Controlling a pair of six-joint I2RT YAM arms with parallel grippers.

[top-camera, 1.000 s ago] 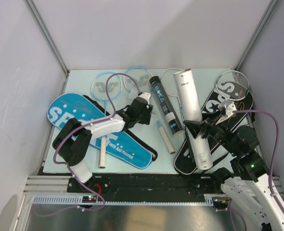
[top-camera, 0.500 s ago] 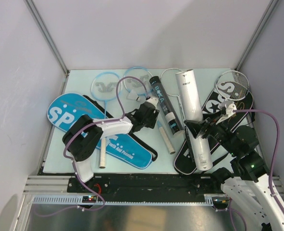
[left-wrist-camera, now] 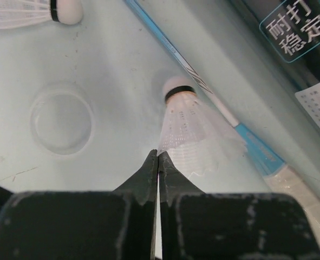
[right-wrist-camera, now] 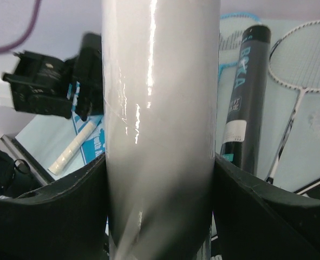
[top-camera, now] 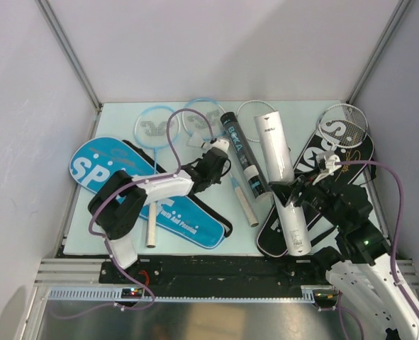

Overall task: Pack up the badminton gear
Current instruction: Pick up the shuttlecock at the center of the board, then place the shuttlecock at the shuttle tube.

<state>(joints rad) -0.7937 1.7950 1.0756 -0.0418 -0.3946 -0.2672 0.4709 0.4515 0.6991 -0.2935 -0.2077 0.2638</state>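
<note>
The shuttlecock (left-wrist-camera: 195, 130) lies on the table (left-wrist-camera: 57, 65), cork end away from the arm, its feather skirt resting against a blue racket shaft (left-wrist-camera: 203, 86). The left gripper (left-wrist-camera: 158, 157), which stood open a moment ago, has now snapped closed right at the skirt's edge. Its jaws are pressed flat together (whether a feather is caught between them cannot be told). If it is, the shuttlecock can go into the white tube (top-camera: 283, 177), which the right gripper (right-wrist-camera: 160, 184) still clamps, lifted at a slant above the black cover.
</note>
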